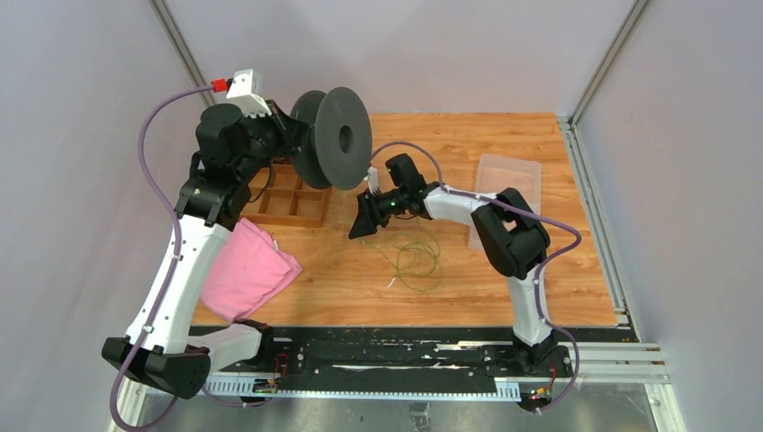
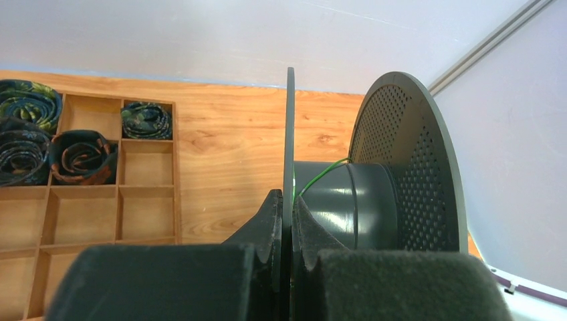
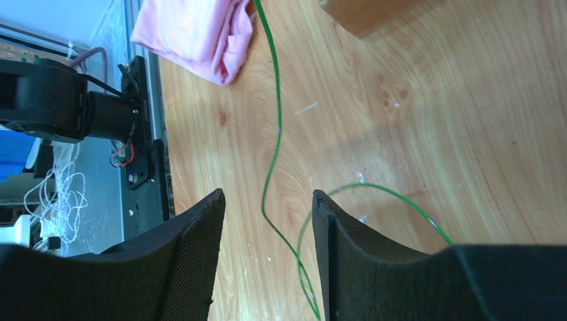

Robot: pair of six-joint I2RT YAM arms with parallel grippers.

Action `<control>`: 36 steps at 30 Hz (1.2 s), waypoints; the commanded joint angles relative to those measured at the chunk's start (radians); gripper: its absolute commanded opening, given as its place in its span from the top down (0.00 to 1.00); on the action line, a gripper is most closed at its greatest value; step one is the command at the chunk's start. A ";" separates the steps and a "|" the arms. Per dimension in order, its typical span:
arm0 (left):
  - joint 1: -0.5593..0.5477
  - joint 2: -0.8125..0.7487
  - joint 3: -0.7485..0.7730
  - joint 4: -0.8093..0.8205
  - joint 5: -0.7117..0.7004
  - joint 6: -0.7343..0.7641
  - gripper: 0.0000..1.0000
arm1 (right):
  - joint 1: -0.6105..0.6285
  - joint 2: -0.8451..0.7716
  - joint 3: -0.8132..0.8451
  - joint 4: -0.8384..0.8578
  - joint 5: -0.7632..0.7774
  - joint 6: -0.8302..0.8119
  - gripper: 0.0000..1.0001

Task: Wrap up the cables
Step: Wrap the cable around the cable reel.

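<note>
Above the table's far left corner (image 1: 540, 288), in the top view, your left gripper (image 1: 286, 126) holds a black spool (image 1: 331, 138) in the air over a wooden tray (image 1: 292, 200). Your right gripper (image 1: 364, 220) points left near mid-table. The green cable (image 1: 416, 256) lies in loose loops on the wood just beside it. A pink cloth (image 1: 247, 270) sits near the left arm and a clear container (image 1: 508, 180) at far right.

From the left wrist, you see the left gripper (image 2: 287, 227) clamped on the thin edge of the spool's near flange (image 2: 289, 134). A strand of green cable (image 2: 321, 175) runs from that flange onto the hub (image 2: 348, 200). Rolled ties (image 2: 80, 157) fill some of the tray's compartments (image 2: 147, 214).

From the right wrist, your right gripper (image 3: 267, 247) stands with its jaws apart. The green cable (image 3: 273, 154) runs down through the gap, nearer one finger, and you cannot tell whether it touches. The pink cloth (image 3: 194, 33) lies beyond.
</note>
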 commanded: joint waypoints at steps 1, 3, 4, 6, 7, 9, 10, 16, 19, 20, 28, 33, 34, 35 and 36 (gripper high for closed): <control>0.011 -0.007 0.001 0.087 0.017 -0.028 1.00 | 0.029 0.015 0.048 0.045 -0.038 0.022 0.51; 0.011 -0.008 -0.005 0.091 0.015 -0.026 1.00 | 0.035 0.015 0.045 0.043 -0.038 0.019 0.54; 0.012 -0.009 -0.005 0.093 0.014 -0.026 1.00 | 0.037 0.015 0.043 0.041 -0.040 0.020 0.57; 0.012 -0.010 -0.005 0.093 0.009 -0.024 1.00 | 0.043 0.021 0.043 0.035 -0.046 0.021 0.62; 0.013 -0.010 -0.005 0.093 0.007 -0.022 1.00 | 0.046 0.024 0.045 0.031 -0.050 0.022 0.65; 0.015 -0.010 -0.003 0.092 0.006 -0.022 1.00 | 0.051 0.030 0.043 0.025 -0.053 0.023 0.71; 0.015 -0.011 -0.002 0.092 0.004 -0.020 1.00 | 0.053 0.032 0.042 0.025 -0.055 0.024 0.73; 0.036 -0.011 0.005 0.083 -0.044 -0.009 1.00 | 0.052 0.006 0.013 -0.017 -0.076 0.019 0.90; 0.053 -0.006 0.015 0.070 -0.099 0.001 1.00 | 0.052 -0.047 -0.044 -0.040 -0.084 -0.004 0.94; 0.059 -0.004 0.015 0.070 -0.120 0.000 1.00 | 0.052 -0.075 -0.062 -0.046 -0.090 -0.010 0.95; 0.075 0.036 0.025 0.087 -0.212 0.026 1.00 | 0.051 -0.247 -0.145 -0.191 -0.206 -0.119 0.97; 0.075 0.049 -0.008 0.112 -0.230 0.041 1.00 | 0.051 -0.333 -0.155 -0.298 -0.231 -0.195 0.97; 0.075 0.052 -0.017 0.121 -0.233 0.045 1.00 | 0.051 -0.345 -0.141 -0.334 -0.231 -0.209 0.97; 0.075 0.054 -0.023 0.125 -0.235 0.048 1.00 | 0.052 -0.354 -0.129 -0.351 -0.235 -0.217 0.97; 0.075 0.060 -0.029 0.132 -0.239 0.056 1.00 | 0.051 -0.367 -0.114 -0.372 -0.239 -0.223 0.98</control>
